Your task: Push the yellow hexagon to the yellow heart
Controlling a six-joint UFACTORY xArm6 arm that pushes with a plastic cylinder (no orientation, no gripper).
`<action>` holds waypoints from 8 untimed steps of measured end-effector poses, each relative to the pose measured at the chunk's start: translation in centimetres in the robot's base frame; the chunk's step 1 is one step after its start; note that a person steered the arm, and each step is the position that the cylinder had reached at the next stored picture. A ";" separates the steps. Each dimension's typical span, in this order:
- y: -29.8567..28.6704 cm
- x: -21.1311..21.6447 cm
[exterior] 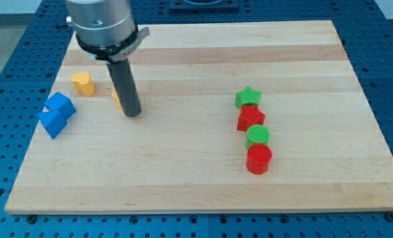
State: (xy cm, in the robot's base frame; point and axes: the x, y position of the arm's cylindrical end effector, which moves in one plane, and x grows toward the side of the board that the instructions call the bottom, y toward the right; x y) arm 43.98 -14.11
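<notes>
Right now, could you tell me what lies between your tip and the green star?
Nothing: in the camera view, the stretch of board from my tip rightward to the green star is bare wood.

Materials and surface finishes on the desk.

The desk point(203, 178) is seen to be pale wood with lengthwise grain bands and a smooth matt finish, laid on a blue perforated metal base point(4, 99). The rod ending in my tip point(132, 115) appears as dark matt material under a grey metallic collar point(102, 23) with a dull sheen. The red cylinder point(259, 159) and green star point(247, 98) look like matt plastic, with fine ridged lines visible on their tops.
</notes>
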 end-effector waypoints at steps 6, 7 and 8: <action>3.4 -5.9; 1.8 -7.4; 1.1 -7.2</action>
State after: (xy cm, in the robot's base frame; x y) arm 36.76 -13.00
